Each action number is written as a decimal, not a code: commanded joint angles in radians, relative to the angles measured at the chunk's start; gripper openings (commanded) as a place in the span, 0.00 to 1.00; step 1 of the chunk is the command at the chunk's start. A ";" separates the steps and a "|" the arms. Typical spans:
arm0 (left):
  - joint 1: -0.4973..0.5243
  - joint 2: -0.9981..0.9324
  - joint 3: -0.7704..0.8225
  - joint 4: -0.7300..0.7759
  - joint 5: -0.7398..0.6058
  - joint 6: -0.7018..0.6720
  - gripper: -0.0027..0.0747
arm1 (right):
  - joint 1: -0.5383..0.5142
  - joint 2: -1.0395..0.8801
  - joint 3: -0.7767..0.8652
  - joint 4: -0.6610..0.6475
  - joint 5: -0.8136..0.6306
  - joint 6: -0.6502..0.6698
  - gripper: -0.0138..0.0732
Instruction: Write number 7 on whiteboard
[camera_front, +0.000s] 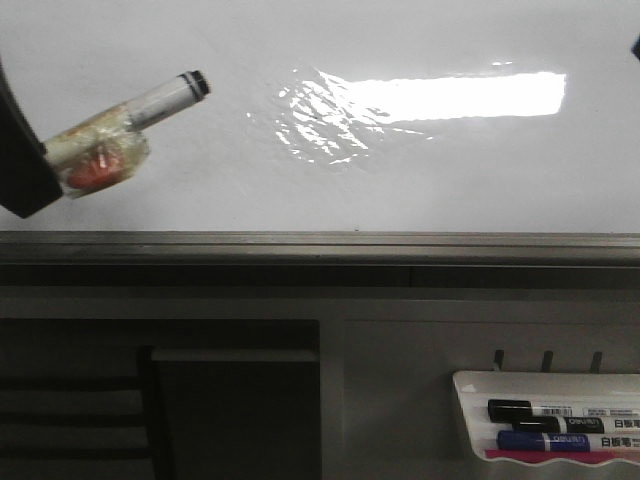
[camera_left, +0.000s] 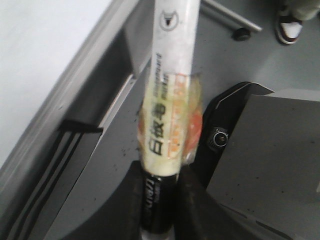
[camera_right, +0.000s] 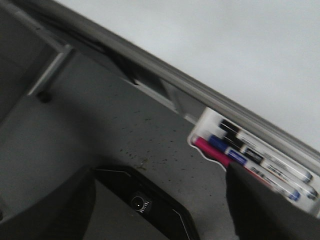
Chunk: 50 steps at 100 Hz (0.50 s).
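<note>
Lower right: white plastic tray (camera_front: 470, 400) with capped markers (camera_front: 545, 425). Left end effector (camera_left: 159, 210) clamps a taped cylindrical marker (camera_front: 130, 120), tip off the glossy whiteboard (camera_front: 450, 180) filling upper frame. Right end effector (camera_right: 250, 210): can't tell.

I see a shiny white whiteboard (camera_front: 150, 190) with a bright white patch of light on it. Its edge rail (camera_front: 320, 245) is grey. My marker (camera_front: 135, 115) is white with a black tip, and wrapped in yellowish clear tape with a red-orange bit. The tray (camera_front: 470, 400) is white. It has two black-capped pens (camera_front: 530, 410), one blue-capped pen (camera_front: 545, 440), and a pink one (camera_front: 560, 456).
</note>
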<state>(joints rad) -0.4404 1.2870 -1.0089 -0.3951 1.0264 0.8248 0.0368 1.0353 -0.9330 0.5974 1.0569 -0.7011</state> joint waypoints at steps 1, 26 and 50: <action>-0.048 -0.028 -0.035 -0.081 -0.013 0.080 0.01 | 0.044 0.044 -0.060 0.113 0.021 -0.170 0.71; -0.182 -0.028 -0.035 -0.081 -0.051 0.113 0.01 | 0.341 0.152 -0.135 0.119 -0.064 -0.322 0.71; -0.236 -0.028 -0.035 -0.081 -0.062 0.113 0.01 | 0.546 0.245 -0.212 0.119 -0.168 -0.393 0.71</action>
<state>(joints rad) -0.6601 1.2870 -1.0106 -0.4374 0.9954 0.9361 0.5388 1.2711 -1.0933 0.6731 0.9442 -1.0613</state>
